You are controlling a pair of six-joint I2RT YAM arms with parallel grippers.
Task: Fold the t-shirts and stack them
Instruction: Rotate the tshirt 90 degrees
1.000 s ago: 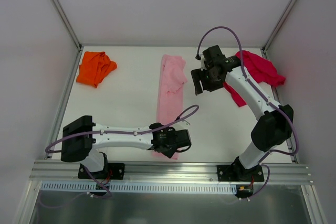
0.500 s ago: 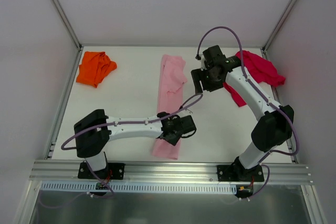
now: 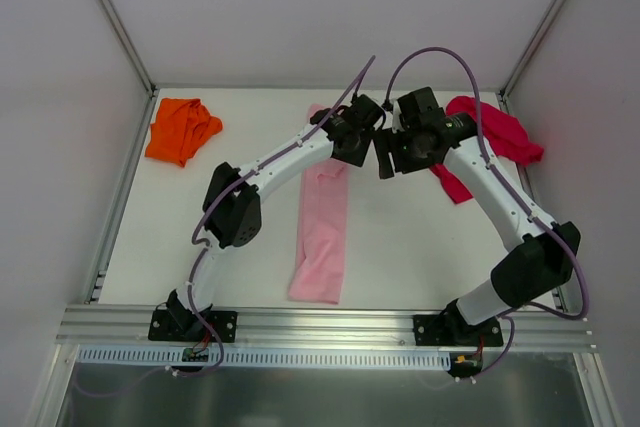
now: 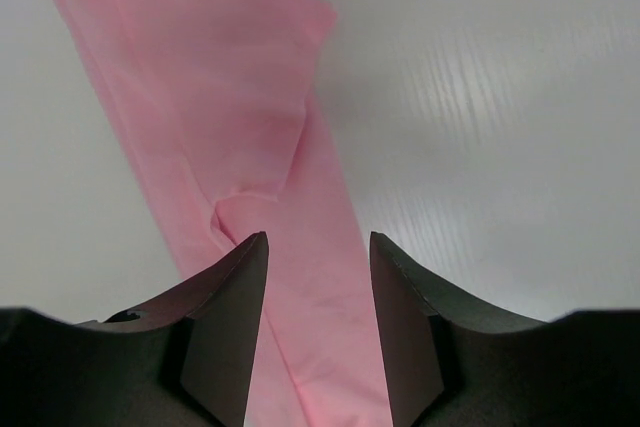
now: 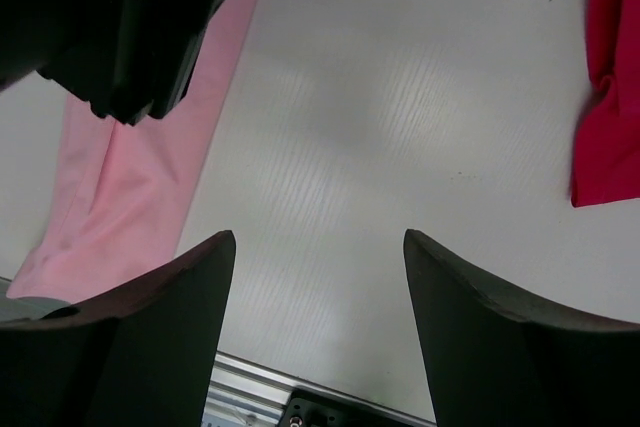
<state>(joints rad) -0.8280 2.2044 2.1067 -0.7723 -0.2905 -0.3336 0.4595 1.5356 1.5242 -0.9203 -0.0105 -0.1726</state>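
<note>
The light pink t-shirt [image 3: 324, 232] lies as a long narrow strip down the middle of the table. My left gripper [image 3: 352, 143] hovers over its far end, open, with pink cloth [image 4: 250, 117] showing below and between its fingers [image 4: 318, 242]; nothing is gripped. My right gripper [image 3: 384, 159] is open and empty just right of it, over bare table [image 5: 318, 237], and its view catches the left gripper [image 5: 130, 27] and the pink shirt [image 5: 120, 192]. The crimson red t-shirt [image 3: 497, 132] is bunched at the far right, behind the right arm. The bright orange t-shirt [image 3: 181, 129] is crumpled at the far left.
White walls close off the table on the left, back and right. A metal rail [image 3: 320, 325] runs along the near edge by the arm bases. The two gripper heads are very close together at the far middle. The red shirt's edge [image 5: 608, 97] shows right of the right gripper.
My left arm has swung from the pink shirt's near end up to its far end. The right gripper has shifted slightly right. The pink shirt still lies flat.
</note>
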